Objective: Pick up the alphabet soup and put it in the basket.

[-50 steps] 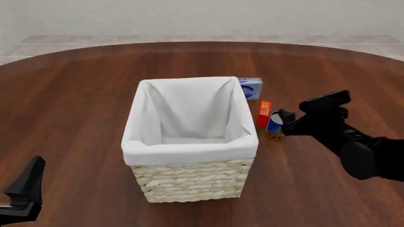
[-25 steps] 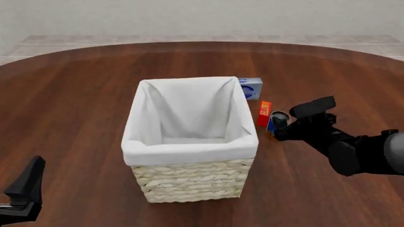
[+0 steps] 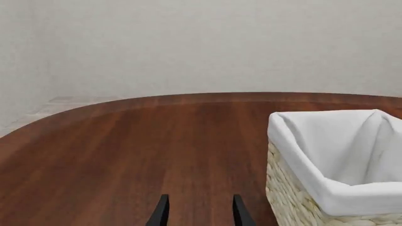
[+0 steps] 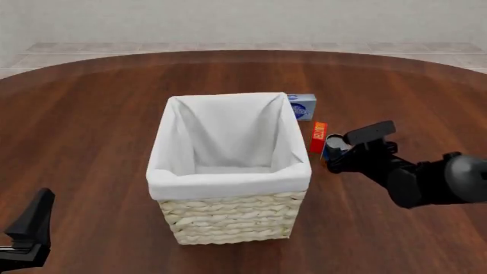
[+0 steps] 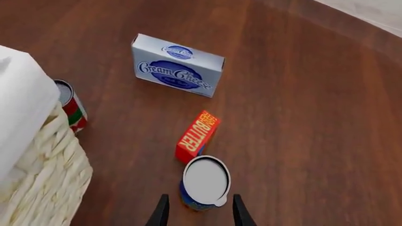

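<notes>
One box crowds the alphabet soup (image 5: 205, 182); right jaws apparently released astride it.

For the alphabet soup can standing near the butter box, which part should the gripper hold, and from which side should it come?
Grip the round side wall of the alphabet soup, which stands upright with its grey lid up. Come from the side away from the butter box, which looks to be touching the can. The right gripper is already there, open, one finger on each side, probably well placed.

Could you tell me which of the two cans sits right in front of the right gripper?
The alphabet soup, blue-labelled, beside the butter box; the red-and-green can stands against the basket.
</notes>
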Available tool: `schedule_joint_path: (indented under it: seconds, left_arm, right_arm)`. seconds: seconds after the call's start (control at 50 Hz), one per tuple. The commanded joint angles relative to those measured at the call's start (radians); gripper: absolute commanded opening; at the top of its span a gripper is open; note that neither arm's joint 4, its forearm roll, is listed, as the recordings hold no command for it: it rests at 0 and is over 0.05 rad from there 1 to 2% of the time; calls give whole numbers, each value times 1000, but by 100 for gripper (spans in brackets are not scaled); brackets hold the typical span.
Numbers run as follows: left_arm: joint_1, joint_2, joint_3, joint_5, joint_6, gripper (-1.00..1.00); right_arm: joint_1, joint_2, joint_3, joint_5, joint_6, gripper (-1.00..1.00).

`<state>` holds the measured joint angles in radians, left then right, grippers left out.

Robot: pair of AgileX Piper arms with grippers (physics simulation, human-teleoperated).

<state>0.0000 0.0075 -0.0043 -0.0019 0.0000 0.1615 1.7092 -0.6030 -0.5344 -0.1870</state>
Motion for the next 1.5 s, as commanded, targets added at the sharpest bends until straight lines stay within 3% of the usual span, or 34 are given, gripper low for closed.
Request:
schedule_joint_path:
  seconds: [0.02,0.36,1.0,1.34,1.42,1.5]
  left_arm:
    - [0,0,0,0,0,100]
    - [0,0,0,0,0,100]
    - [0,0,0,0,0,100]
    - [0,0,0,0,0,100]
    - [0,0,0,0,0,100]
    - [0,0,0,0,0,100]
  right_arm:
    - [-9,41,-40,20,-6,100]
    - [-34,85,-93,51,-44,100]
    - [-19,135,-157,100,-39,100]
    - [-13,160,-185,131,-13,100]
    - [1,190,-212,168,29,100]
    - [3,185,-201,158,28,100]
